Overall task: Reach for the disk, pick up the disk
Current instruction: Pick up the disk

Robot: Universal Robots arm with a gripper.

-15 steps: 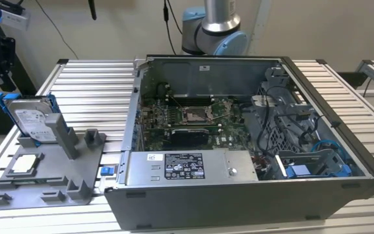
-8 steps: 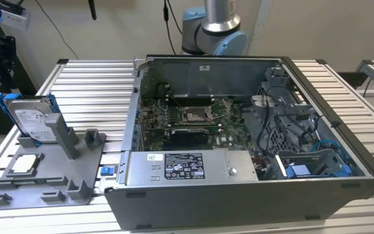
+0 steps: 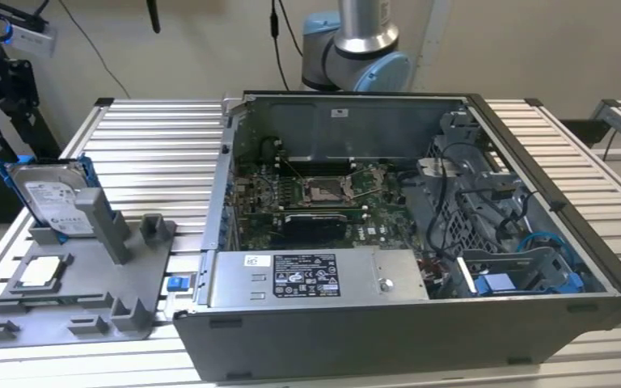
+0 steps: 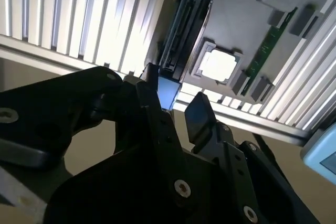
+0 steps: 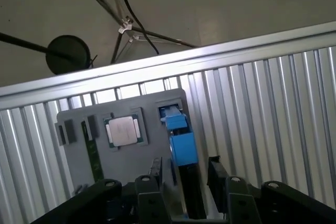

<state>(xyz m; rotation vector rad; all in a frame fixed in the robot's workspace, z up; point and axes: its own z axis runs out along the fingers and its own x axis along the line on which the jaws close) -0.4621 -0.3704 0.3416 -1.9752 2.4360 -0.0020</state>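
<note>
First wrist view puts the disk (image 5: 182, 142), a flat silver metal hard drive framed in bright blue plastic, standing on edge in a grey plastic fixture (image 5: 126, 163) dead ahead of my jaws. The jaws are spread and grip nothing, one on either side of the disk's line. Its long edge runs straight out from the gap, its thin width across it. I judge no contact yet. A small square silver chip (image 5: 122, 131) sits beside it, in the same grey plastic fixture.
</note>
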